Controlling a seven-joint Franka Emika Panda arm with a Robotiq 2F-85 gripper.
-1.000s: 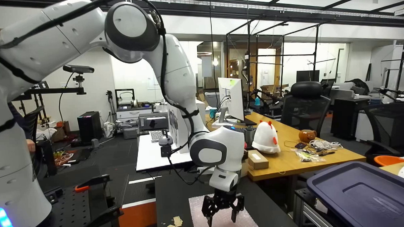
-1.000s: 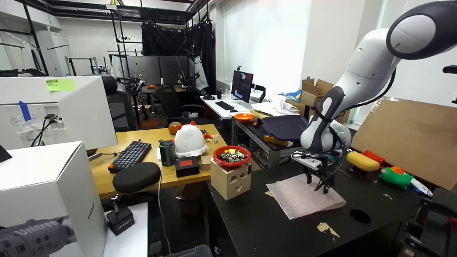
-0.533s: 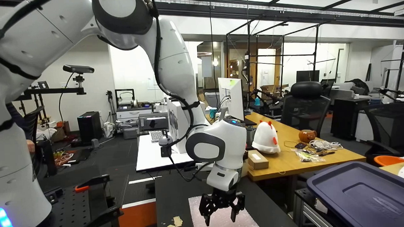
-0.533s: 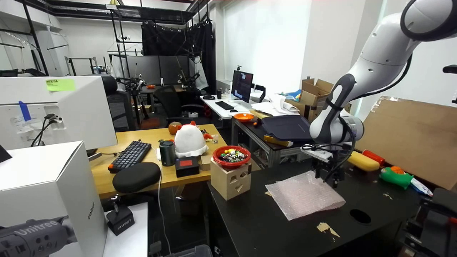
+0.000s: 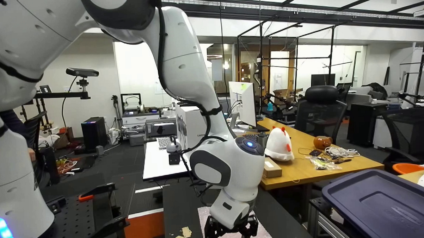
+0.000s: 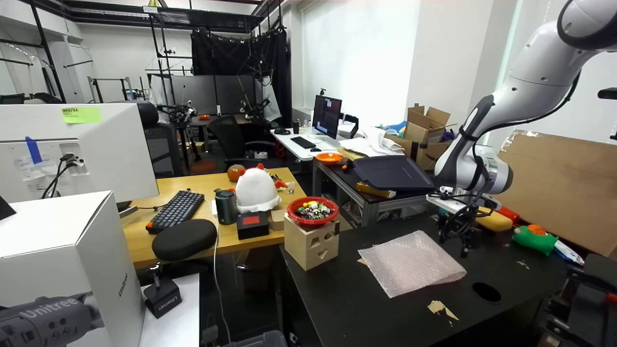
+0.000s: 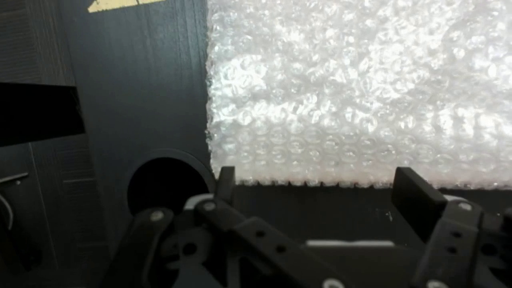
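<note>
Two fingers (image 7: 418, 202) stand spread wide with nothing between them, and over the last second they have travelled off the bubble wrap (image 6: 412, 264) to just past its border. Where they hung over the sheet a second ago, they now show, in an exterior view, beyond its edge (image 6: 464, 251), on the side of the yellow object (image 6: 496, 222) and the green toy (image 6: 534, 240). The bubble wrap itself has hardly shifted: it lies spread on the black desk (image 6: 356, 308), so the arm (image 5: 182, 67) has moved without it, leaving the sheet unheld and, from that side, fully uncovered. The wrist view gives what neither exterior view does: the sheet's border running straight across the gap between the fingers, and the round hole (image 7: 166, 190) in the desk appearing just beside one of them. It leaves out the wooden box (image 6: 308, 243) with the red bowl (image 6: 311, 223) on top, which an exterior view shows clearly, well apart from the fingers. In an exterior view the fingers (image 5: 244, 237) run down to the bottom border, with the arm hiding part of the sheet; their height above the desk is hard to judge, though no contact with the bubble wrap shows.
</note>
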